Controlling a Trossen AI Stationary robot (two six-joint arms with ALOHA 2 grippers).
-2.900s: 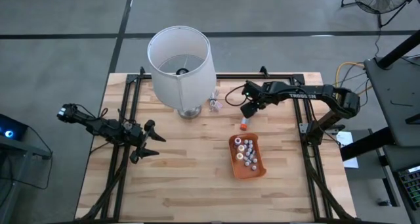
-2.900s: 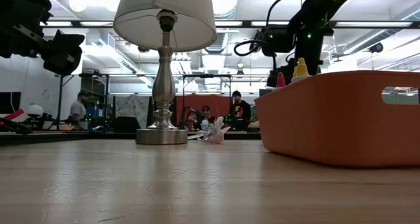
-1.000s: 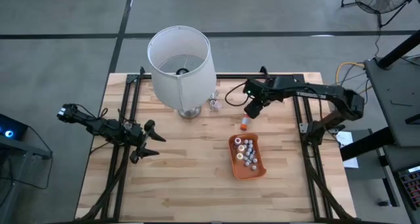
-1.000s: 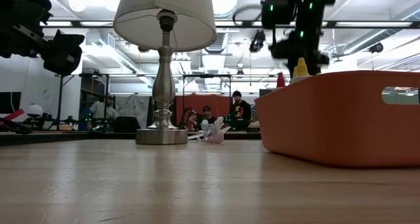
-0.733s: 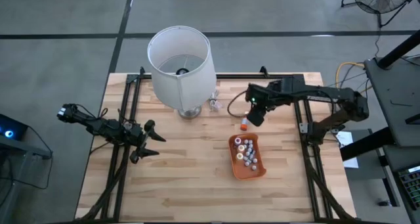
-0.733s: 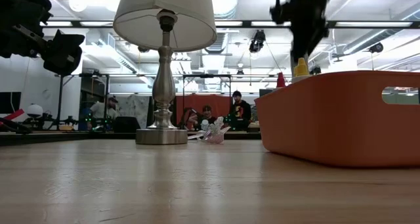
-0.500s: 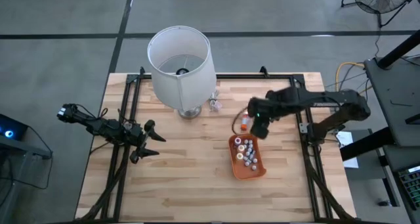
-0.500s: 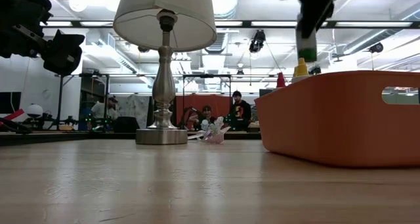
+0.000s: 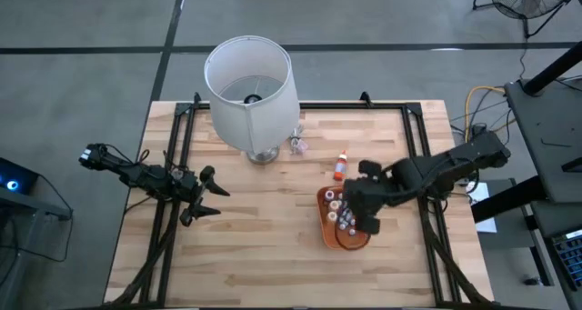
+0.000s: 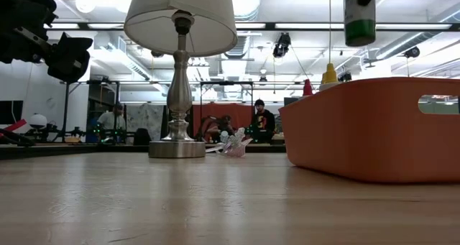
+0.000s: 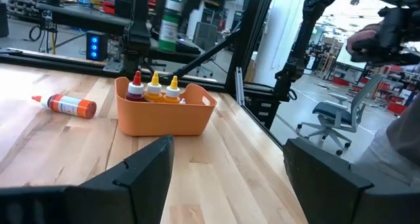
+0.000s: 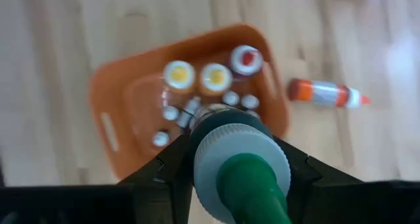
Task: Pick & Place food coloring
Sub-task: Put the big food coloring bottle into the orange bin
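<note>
My right gripper point(image 9: 367, 215) hangs over the orange tray point(image 9: 325, 221), shut on a green food coloring bottle point(image 10: 359, 19) that stays clear above the tray's rim point(image 10: 374, 83). Several small bottles with red and yellow caps point(image 12: 216, 74) stand upright in the tray. One orange bottle point(image 9: 339, 166) lies on its side on the table just beyond the tray's far end. My left gripper point(image 11: 226, 184) stands open at the table's left side, level and far from the bottles. My right gripper pinches the green bottle's top end, at the white ribbed collar point(image 12: 213, 152) below the green nozzle, between its two fingers point(image 12: 164, 178). The fingers come from above, pointing steeply down. The bottle hangs upright below them, nozzle up, lifted clear over the tray.
A lamp with a big white shade point(image 9: 250, 83) stands at the table's far side, left of centre, with a small clear wrapper point(image 9: 297, 146) beside its base. Bare wood lies between the left gripper and the tray. People show in the room behind.
My right gripper has swung from the table's far side toward the near edge and risen, rolling as it went, and now stands over the tray. The green bottle has travelled with it, clear of the table. The orange bottle has stayed lying where it was.
</note>
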